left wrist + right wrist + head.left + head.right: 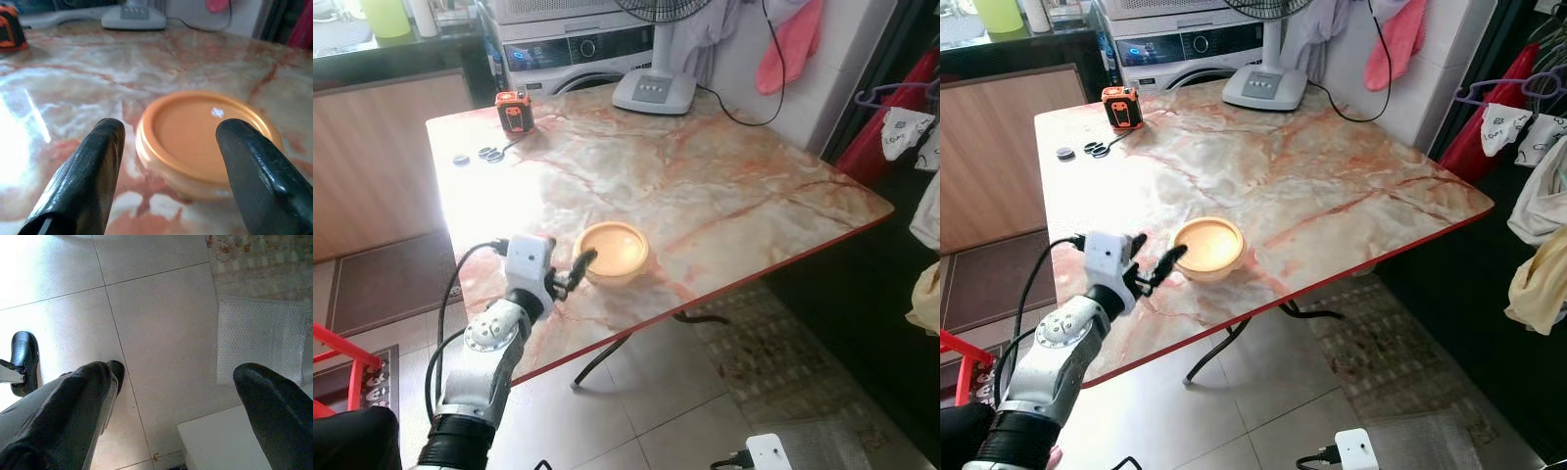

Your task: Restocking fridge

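Observation:
A shallow orange container (612,251) with a flat lid sits on the marble table (705,176), close to its near edge. My left gripper (1157,250) is open and level with the container's left side, just short of it. In the left wrist view the container (205,137) lies ahead, between the two black fingers (93,171); whether they touch it I cannot tell. My right gripper (178,372) hangs open over the tiled floor (161,323) with nothing in it.
A fan base (653,90), an orange tape measure (515,111) and small dark pieces (489,154) lie at the table's far side. A washing machine (578,49) stands behind. Clothes (911,137) hang at the right. A rug (773,343) covers the floor under the table's red edge.

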Robot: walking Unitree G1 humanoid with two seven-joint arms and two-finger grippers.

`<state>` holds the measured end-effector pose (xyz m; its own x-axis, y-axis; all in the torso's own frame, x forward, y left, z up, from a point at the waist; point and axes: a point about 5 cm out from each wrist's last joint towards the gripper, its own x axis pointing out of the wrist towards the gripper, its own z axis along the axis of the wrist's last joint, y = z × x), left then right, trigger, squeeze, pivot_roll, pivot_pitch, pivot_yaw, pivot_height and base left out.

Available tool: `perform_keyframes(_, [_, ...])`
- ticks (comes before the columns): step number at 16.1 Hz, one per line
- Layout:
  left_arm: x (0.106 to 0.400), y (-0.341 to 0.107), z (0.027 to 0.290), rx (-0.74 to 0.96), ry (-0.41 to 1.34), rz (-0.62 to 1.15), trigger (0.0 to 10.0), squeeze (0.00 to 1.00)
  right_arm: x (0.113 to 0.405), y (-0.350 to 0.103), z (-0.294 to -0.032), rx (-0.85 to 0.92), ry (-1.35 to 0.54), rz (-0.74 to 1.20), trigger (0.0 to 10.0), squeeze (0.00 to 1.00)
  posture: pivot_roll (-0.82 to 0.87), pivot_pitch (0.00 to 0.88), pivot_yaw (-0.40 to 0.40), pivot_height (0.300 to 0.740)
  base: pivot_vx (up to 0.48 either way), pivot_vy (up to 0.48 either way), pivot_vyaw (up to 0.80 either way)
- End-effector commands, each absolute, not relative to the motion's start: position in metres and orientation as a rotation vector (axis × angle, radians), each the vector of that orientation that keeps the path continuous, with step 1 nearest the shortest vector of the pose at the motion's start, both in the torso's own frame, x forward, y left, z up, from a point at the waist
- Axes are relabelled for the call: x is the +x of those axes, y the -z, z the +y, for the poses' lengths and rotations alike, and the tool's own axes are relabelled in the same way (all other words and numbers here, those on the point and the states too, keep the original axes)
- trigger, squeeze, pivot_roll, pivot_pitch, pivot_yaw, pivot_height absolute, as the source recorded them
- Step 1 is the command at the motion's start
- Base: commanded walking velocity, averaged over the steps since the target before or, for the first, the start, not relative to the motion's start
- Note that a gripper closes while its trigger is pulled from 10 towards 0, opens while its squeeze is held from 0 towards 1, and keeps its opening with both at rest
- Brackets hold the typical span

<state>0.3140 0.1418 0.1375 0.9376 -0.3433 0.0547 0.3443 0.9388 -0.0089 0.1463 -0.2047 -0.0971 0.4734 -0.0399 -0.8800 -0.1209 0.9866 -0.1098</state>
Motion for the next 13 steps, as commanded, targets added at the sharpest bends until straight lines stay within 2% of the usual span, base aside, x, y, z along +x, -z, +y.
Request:
perform_keyframes(1, [0.316,-0.140,0.141,-0.084,0.330,-0.066,10.0,0.00,0.144,0.098,-0.205,-0.162,-0.048,1.083,10.0,0.00,-0.07,0.000,-0.034,0.740,0.000,0.000,0.00])
perform_keyframes(2, [0.316,-0.141,0.139,-0.161,0.315,-0.078,10.0,0.00,0.144,0.098,-0.205,-0.162,-0.048,1.084,10.0,0.00,-0.07,0.000,-0.034,0.740,0.000,0.000,0.00])
perform_keyframes(5, [0.315,-0.151,0.128,-0.614,0.240,-0.116,10.0,0.00,0.145,0.098,-0.205,-0.161,-0.048,1.081,10.0,0.00,-0.07,0.000,-0.036,0.740,0.000,0.000,0.00])
perform_keyframes(6, [0.315,-0.154,0.124,-0.657,0.248,-0.123,10.0,0.00,0.145,0.098,-0.205,-0.160,-0.048,1.081,10.0,0.00,-0.07,0.000,-0.037,0.740,0.000,0.000,0.00])
perform_keyframes(8, [0.315,-0.154,0.124,-0.646,0.255,-0.120,10.0,0.00,0.145,0.098,-0.204,-0.159,-0.049,1.081,10.0,0.00,-0.07,0.000,-0.032,0.740,0.000,0.000,0.00])
perform_keyframes(13, [0.310,-0.148,0.147,-0.600,0.200,-0.095,10.0,0.00,0.142,0.099,-0.203,-0.158,-0.053,1.087,10.0,0.00,-0.07,0.000,-0.019,0.740,0.000,0.000,0.00])
